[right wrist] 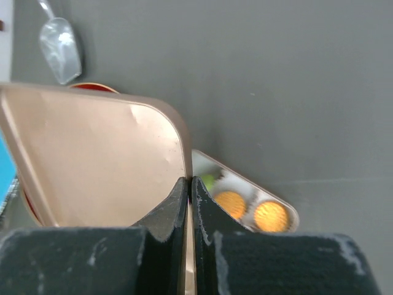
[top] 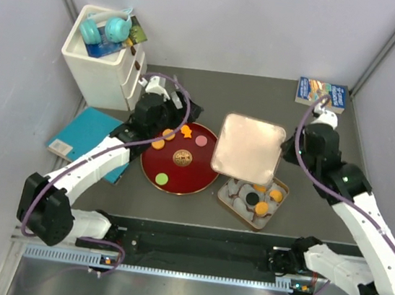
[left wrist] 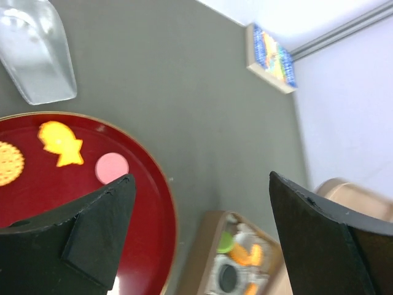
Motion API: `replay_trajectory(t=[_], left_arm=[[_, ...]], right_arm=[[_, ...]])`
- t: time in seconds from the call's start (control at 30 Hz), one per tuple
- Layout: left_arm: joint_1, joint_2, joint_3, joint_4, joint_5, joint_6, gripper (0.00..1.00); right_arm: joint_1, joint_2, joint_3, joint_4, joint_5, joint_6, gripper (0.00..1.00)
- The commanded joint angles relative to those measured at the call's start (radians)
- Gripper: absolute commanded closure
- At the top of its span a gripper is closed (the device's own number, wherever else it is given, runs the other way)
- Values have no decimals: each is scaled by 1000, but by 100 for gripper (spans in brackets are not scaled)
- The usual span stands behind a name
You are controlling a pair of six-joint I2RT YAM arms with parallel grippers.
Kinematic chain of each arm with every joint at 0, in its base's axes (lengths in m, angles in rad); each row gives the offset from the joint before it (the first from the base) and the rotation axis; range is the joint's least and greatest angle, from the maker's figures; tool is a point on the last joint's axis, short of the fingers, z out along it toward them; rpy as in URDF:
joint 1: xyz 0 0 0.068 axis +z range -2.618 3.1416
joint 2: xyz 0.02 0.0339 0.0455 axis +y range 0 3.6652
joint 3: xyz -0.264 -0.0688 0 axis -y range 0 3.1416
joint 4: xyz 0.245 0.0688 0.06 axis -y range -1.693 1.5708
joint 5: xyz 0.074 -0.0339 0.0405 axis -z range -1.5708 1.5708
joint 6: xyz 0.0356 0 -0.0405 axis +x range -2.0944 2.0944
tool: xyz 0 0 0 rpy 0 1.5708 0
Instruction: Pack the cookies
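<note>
Overhead camera looks down over the grey desk (top: pixel 197 206); both close wrist cameras share the rectangular metal tin (left wrist: pixel 198 252) (right wrist: pixel 293 215).

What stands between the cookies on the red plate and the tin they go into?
The lid, pinched by the right claw, hangs over the far side of the tin; the near side is uncovered.

Cookies (top: pixel 158 143) were split two ways. Green, pink, brown and a few orange ones, one fish-shaped, lay flat on the red plate (top: pixel 198 171), while a black one and some orange sat in the tin (top: pixel 233 210).
</note>
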Motion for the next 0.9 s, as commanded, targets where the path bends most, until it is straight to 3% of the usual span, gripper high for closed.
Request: replay_trajectory(t=[0.0, 0.27, 0.4, 0.7, 0.87], left_arm=[[84, 18, 65, 13, 241, -136, 7], [104, 39, 66, 103, 487, -186, 11], [106, 55, 36, 131, 543, -202, 11], [135, 70, -50, 269, 625, -318, 12], [136, 56, -56, 255, 587, -284, 12]], right_arm=[[8, -121, -40, -20, 102, -47, 100], [14, -269, -155, 137, 144, -182, 100], [37, -257, -166, 223, 268, -297, 100], [97, -241, -157, 608, 382, -754, 100], [236, -202, -173, 862, 454, -1116, 100]])
